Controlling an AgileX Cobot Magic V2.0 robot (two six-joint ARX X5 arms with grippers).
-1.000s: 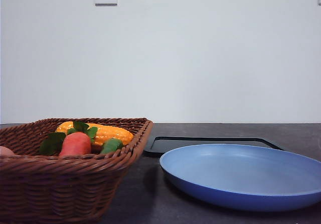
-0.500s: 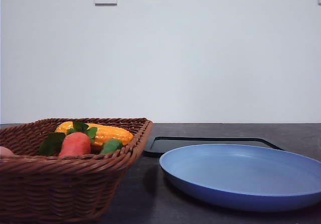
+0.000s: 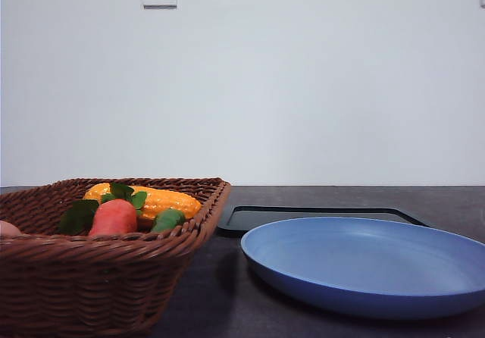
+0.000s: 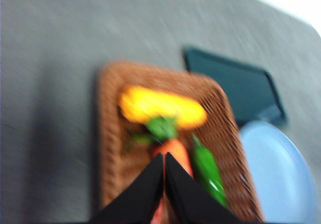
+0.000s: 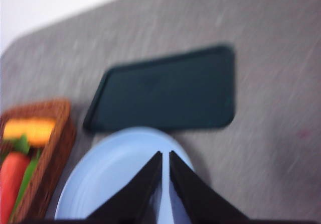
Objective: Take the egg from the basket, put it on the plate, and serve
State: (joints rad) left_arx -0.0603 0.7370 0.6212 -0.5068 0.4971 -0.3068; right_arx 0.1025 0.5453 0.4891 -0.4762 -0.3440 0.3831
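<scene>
Egg (image 3: 6, 228) barely peeks over the near-left rim of the basket (image 3: 98, 277), tucked beside the carrot toy (image 3: 114, 217), the corn (image 3: 163, 200) and a green pepper (image 4: 206, 169), while the blue plate (image 3: 364, 266) waits empty just right of the basket on the bench. We see the left tool (image 4: 164, 156) hanging above the basket with its tips pinched nearly together around nothing, and the right tool (image 5: 165, 153) just as narrow, short of the plate. We judge the danger is clutter: a descent aimed at the carrot under those tips grabs the wrong thing, or a hard pinch squirts the smooth egg away.
</scene>
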